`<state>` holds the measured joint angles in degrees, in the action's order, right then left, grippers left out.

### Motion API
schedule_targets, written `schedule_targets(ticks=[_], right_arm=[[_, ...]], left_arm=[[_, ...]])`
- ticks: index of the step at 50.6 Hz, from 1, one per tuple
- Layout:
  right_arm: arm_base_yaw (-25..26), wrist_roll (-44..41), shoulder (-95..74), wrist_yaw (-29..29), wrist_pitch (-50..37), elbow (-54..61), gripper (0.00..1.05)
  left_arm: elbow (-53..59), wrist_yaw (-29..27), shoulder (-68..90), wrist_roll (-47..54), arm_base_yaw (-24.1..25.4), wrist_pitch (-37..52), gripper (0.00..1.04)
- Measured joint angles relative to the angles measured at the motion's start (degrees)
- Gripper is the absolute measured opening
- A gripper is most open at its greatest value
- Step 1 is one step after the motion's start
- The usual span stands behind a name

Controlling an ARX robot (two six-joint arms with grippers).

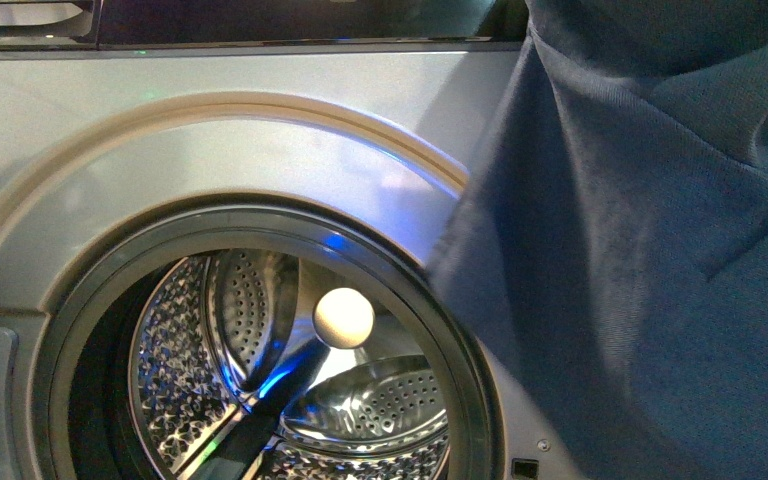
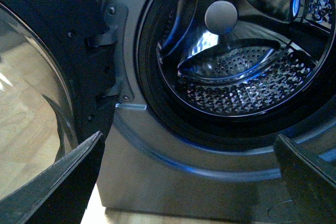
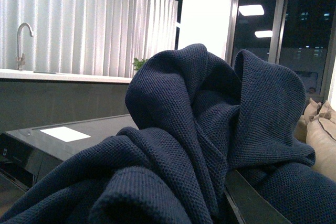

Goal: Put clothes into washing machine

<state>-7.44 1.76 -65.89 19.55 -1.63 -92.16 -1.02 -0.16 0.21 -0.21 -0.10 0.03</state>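
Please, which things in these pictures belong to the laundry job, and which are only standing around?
Belong to the job:
clothes, hanging outside the drum, at the port's right
washing machine, its door open
drum, no laundry seen in it

Only standing around:
tap
curtains
beige cushions
plant

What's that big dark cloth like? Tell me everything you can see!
The clothes are one big, soft, dark blue-grey knitted piece. It hangs in long folds before the right side of the washing machine, hiding part of the round opening's edge, not inside yet. The right wrist view shows the clothes bunched in thick humps close up. What holds it is hidden.
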Motion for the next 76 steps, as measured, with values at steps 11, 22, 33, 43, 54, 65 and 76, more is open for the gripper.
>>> schedule_targets(ticks=[11, 22, 33, 43, 54, 65, 76], right_arm=[[0.00, 0.00, 0.00, 0.00, 0.00, 0.00, 0.12], [0.00, 0.00, 0.00, 0.00, -0.02, 0.00, 0.12], [0.00, 0.00, 0.00, 0.00, -0.02, 0.00, 0.12], [0.00, 0.00, 0.00, 0.00, -0.02, 0.00, 0.12], [0.00, 0.00, 0.00, 0.00, -0.02, 0.00, 0.12], [0.00, 0.00, 0.00, 0.00, -0.02, 0.00, 0.12], [0.00, 0.00, 0.00, -0.02, -0.02, 0.00, 0.12]], left_arm=[[-0.90, 3.98, 2.97, -5.22, 2.51, -0.98, 0.98], [-12.33, 16.87, 17.68, -5.33, 11.39, 11.23, 0.98], [-28.02, 19.47, 33.24, -3.85, 12.52, 20.28, 0.98], [-40.11, 23.21, 44.83, -0.11, 7.72, 22.71, 0.98], [-50.71, 28.44, 56.89, 1.31, -2.54, 23.41, 0.98], [-55.49, 35.17, 59.04, 1.22, -9.84, 24.81, 0.98], [-58.80, 40.54, 59.36, 0.83, -16.15, 26.10, 0.98]])
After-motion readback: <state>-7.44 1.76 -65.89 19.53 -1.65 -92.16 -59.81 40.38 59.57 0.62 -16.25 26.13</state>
